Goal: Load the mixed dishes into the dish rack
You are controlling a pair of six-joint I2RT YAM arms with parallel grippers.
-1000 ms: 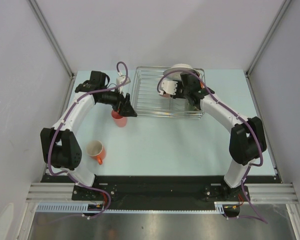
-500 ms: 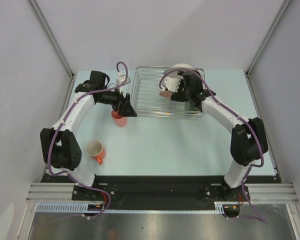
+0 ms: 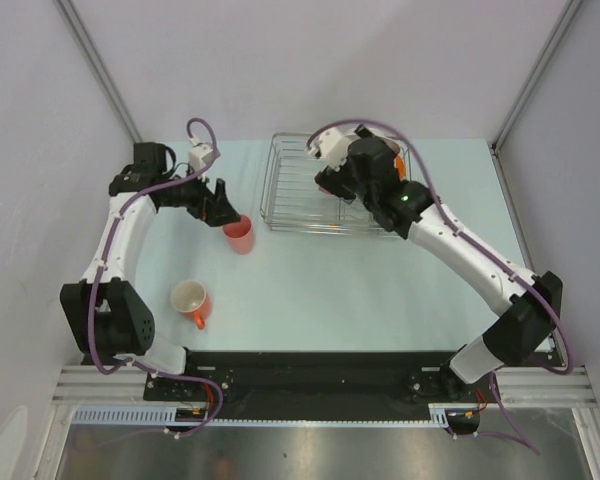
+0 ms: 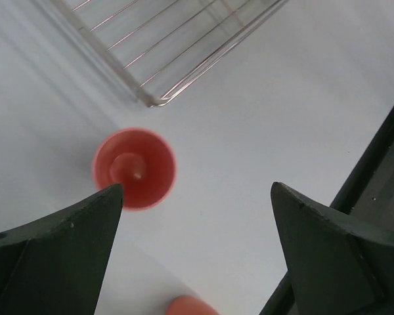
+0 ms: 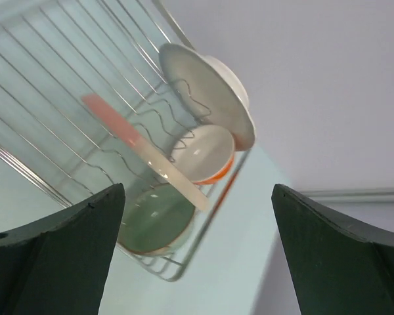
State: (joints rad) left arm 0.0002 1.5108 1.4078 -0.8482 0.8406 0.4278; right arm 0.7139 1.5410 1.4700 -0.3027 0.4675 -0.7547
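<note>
A pale blue-green table (image 3: 360, 280) is seen from above, with two robot arms bolted at its near edge. A silvery wire dish rack (image 3: 280, 185) is set at the far side of the table. The left gripper (image 4: 196, 189) is held with its jaws spread wide and nothing between them, above the table to the left of the rack. A salmon-pink tumbler (image 4: 134, 168) is stood upright on the table below it, just beside the rack's near left corner and outside the wires; in the left wrist view it is seen close to one dark fingertip (image 4: 85, 216). An orange mug with white inside (image 3: 191, 300) is stood upright on the table nearer the arm bases, well apart from the rack. The right gripper (image 5: 197, 190) is held over the rack, its jaws likewise wide apart and empty. In the right wrist view four dishes are seen at one end of the rack. A white plate (image 5: 210, 95) is stood on edge in the slots. A pink-and-cream plate (image 5: 144, 147) is leaned at a tilt across the wavy wires. A small orange bowl (image 5: 207, 151) with white inside is tipped on its side between the two plates. A small green bowl (image 5: 154, 226) is tipped beside the rack's corner, under the tilted plate.
</note>
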